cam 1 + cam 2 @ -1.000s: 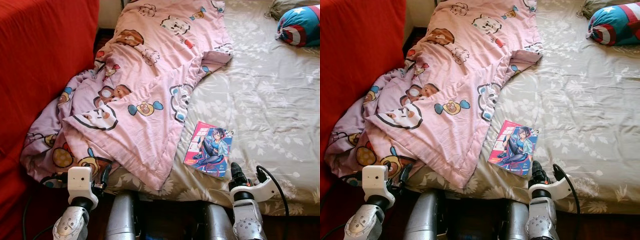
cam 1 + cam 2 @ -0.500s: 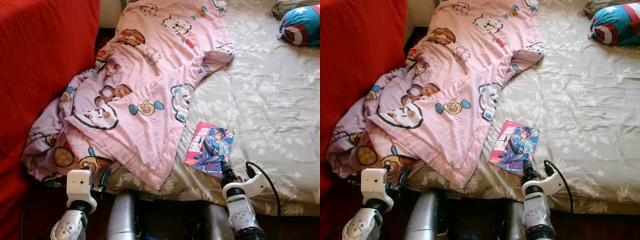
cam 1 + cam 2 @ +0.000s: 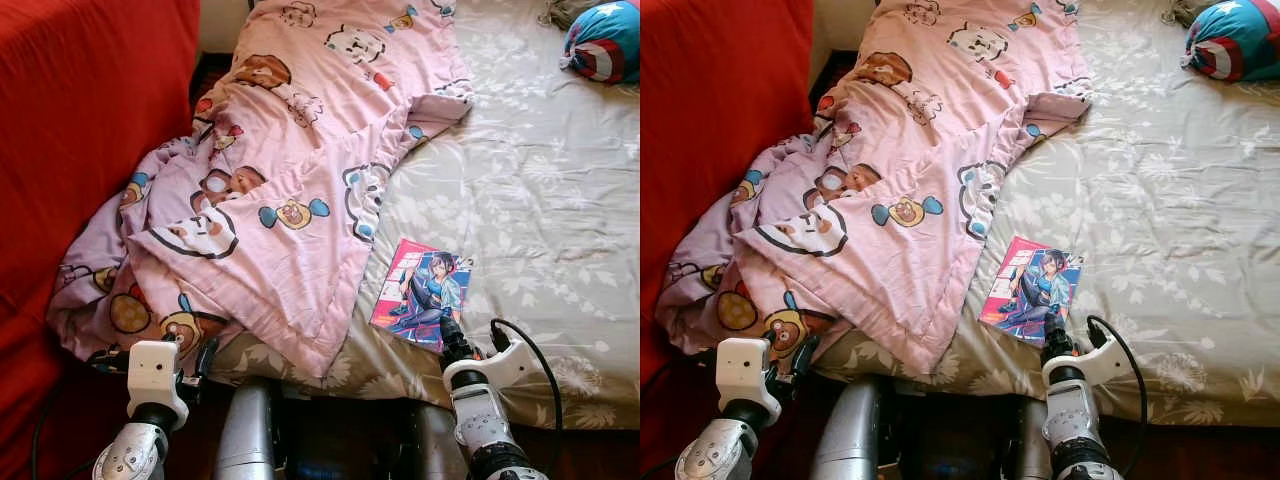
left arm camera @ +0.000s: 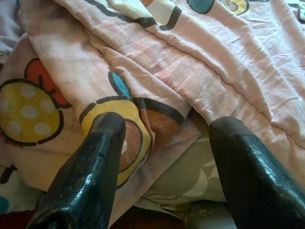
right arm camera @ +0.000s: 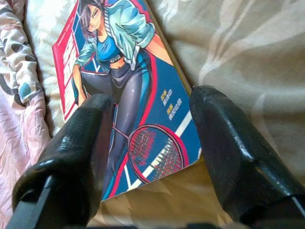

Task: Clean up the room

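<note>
Jaws spread wide on the right gripper [image 5: 150,157], the 2 black fingers [image 5: 81,148] straddling the near corner of the thin glossy comic book with a blue-and-pink cover figure [image 3: 422,293], not yet closed on it. Jaws likewise apart on the left gripper [image 4: 167,162], hovering at the bed's near edge over the rumpled pink cartoon-print quilt [image 3: 290,180], gripping nothing. Comic book lying flat on the grey-green floral bedsheet [image 3: 540,210], just beside the quilt's lower right hem and near the mattress edge, with its near corner directly ahead of the right gripper. Further back, at the far right corner of the bed, a round blue-and-red star-patterned cushion [image 3: 605,40], right beside an olive-grey bundle. Along the robot's left, a large red fabric surface [image 3: 80,130] pressed against the quilt's bunched edge. Step in hand, judging by the pose: approach to picking up the comic book as the first item of tidying. Next move likely calls for easing the lower finger under the cover's near edge, since a flat book on soft bedding offers little to bite; then closing firmly and lifting without snagging the sheet or the quilt hem. Risk of pushing the book away rather than catching it.
</note>
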Tool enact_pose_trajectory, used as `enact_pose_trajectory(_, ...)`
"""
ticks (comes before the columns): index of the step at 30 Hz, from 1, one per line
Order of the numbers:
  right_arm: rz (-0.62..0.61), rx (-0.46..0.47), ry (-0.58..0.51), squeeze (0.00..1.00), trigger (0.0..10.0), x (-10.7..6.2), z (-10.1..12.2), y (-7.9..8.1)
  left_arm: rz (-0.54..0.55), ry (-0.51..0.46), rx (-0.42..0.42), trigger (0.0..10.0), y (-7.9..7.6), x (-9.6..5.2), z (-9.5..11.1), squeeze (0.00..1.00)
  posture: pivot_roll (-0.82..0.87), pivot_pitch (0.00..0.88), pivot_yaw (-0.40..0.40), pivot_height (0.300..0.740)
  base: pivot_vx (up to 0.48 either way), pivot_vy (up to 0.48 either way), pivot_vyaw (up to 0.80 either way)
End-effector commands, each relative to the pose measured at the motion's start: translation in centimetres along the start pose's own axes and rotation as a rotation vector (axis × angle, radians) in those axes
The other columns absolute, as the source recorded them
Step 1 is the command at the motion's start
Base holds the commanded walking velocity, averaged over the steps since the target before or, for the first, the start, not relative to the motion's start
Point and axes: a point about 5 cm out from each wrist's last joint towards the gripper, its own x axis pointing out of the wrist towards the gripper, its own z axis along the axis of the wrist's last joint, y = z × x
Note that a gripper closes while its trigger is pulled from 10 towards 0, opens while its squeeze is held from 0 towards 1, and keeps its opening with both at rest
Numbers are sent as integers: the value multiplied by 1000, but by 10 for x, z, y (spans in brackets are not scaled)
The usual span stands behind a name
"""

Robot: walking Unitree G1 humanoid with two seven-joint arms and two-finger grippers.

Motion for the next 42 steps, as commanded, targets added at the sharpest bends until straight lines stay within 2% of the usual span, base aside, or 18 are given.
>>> enact_pose_trajectory(1, -41, 25, 18, 0, 10000, -5, -5, -11, -9, 28, 28, 10000, 2, -5, -4, 0, 232, 257, 31, 598, 0, 0, 0)
enact_pose_trajectory(11, -72, 52, 24, 0, 10000, -12, -3, -27, -22, 41, 50, 10000, 3, -9, -3, 0, 248, 267, 48, 598, 0, 0, 0)
enact_pose_trajectory(21, -35, 86, 128, 0, 10000, -15, -16, -29, -38, 47, 69, 10000, 4, -11, -2, 0, 260, 270, 60, 598, 0, 0, 0)
enact_pose_trajectory(28, -10, 83, 132, 0, 10000, -13, -18, -24, -42, 47, 79, 10000, 5, -10, -1, 0, 260, 266, 65, 598, 0, 0, 0)
enact_pose_trajectory(29, -10, 81, 125, 0, 2902, -13, -17, -23, -44, 45, 81, 10000, 5, -9, 0, 0, 259, 264, 65, 598, 0, 0, 0)
enact_pose_trajectory(30, -12, 79, 123, 0, 2078, -13, -17, -23, -44, 44, 81, 10000, 5, -9, 0, 0, 259, 264, 65, 598, 0, 0, 0)
enact_pose_trajectory(31, -11, 80, 120, 0, 0, -12, -16, -23, -46, 43, 82, 10000, 4, -8, 1, 0, 259, 264, 66, 598, 0, 0, 0)
enact_pose_trajectory(42, -7, 82, 79, 0, 0, -9, -7, -22, -49, 41, 87, 10000, 2, -6, 0, 0, 255, 256, 58, 598, 0, 0, 0)
